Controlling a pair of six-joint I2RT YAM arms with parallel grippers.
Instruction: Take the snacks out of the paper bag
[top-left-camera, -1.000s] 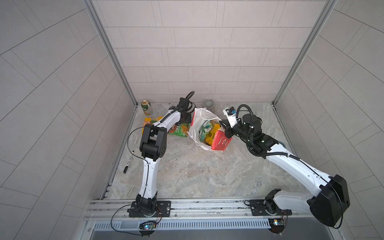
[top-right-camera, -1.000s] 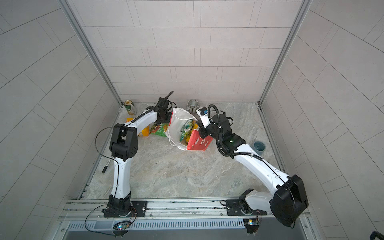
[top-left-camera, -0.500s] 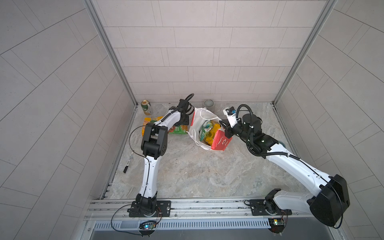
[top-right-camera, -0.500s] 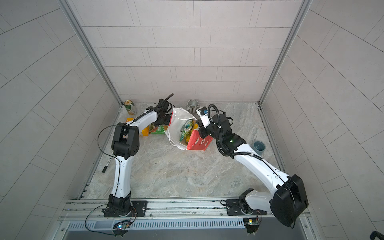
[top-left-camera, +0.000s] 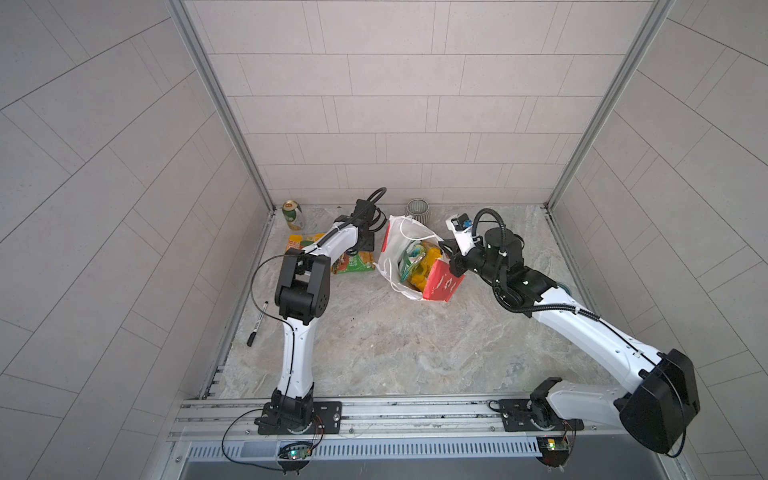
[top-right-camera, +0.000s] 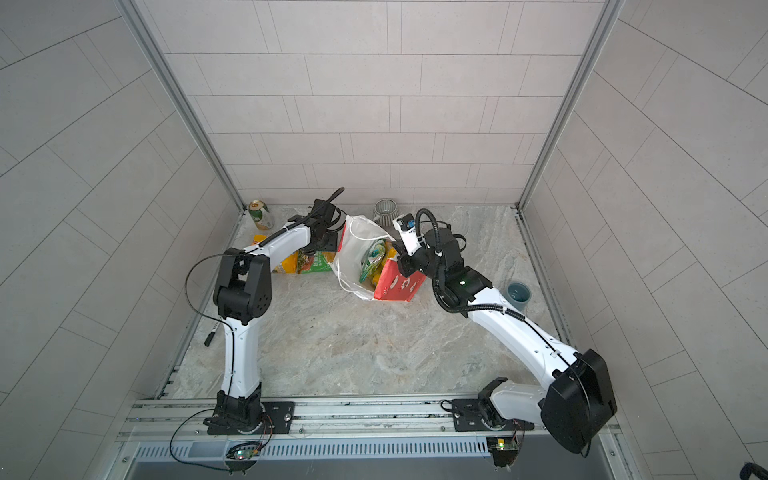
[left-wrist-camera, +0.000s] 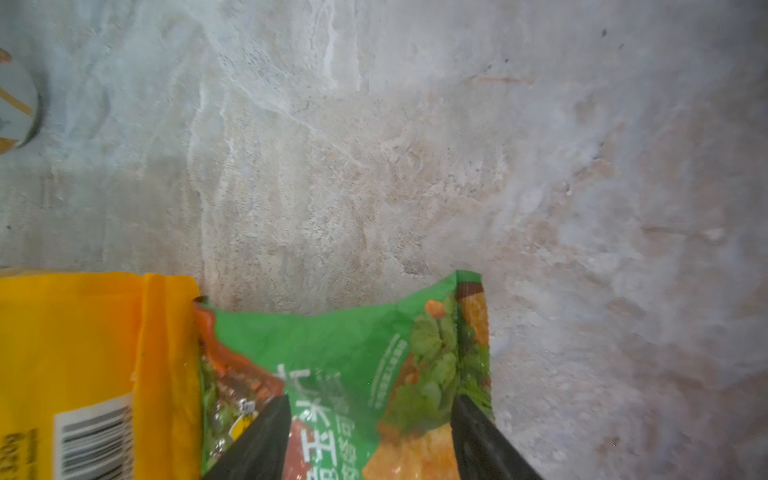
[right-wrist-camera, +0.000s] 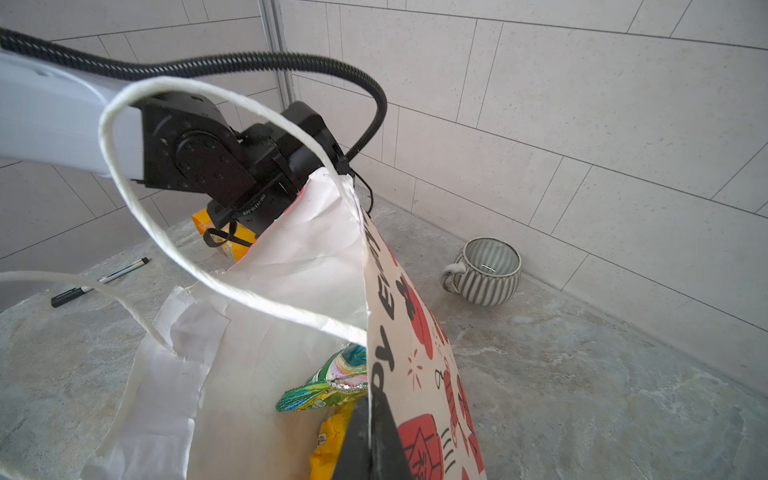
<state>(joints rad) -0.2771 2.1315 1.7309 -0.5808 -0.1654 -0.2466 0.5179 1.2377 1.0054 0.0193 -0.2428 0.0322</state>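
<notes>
The paper bag (top-left-camera: 392, 259) (top-right-camera: 351, 266) (right-wrist-camera: 291, 291) stands open at the back of the table. My right gripper (top-left-camera: 451, 259) (top-right-camera: 401, 266) (right-wrist-camera: 369, 405) is shut on its printed wall near the rim. Inside lie a green-yellow snack (top-left-camera: 413, 257) (right-wrist-camera: 328, 386) and a yellow one (top-left-camera: 428, 268) (right-wrist-camera: 332, 440). Left of the bag, a green chips packet (top-left-camera: 353, 264) (top-right-camera: 316, 262) (left-wrist-camera: 353, 353) lies flat beside a yellow-orange packet (top-left-camera: 299, 241) (left-wrist-camera: 83, 353). My left gripper (top-left-camera: 365, 239) (top-right-camera: 324, 239) (left-wrist-camera: 370, 401) hangs open just over the green packet, its fingers apart above it.
A green-gold can (top-left-camera: 293, 215) stands in the back left corner. A ribbed grey mug (top-left-camera: 417, 210) (right-wrist-camera: 486, 270) sits at the back wall behind the bag. A black pen (top-left-camera: 257, 318) lies at the left edge, a blue cup (top-right-camera: 518, 295) at the right.
Almost nothing: the left arm shifts only slightly over the green packet, and the right gripper keeps its hold on the bag.
</notes>
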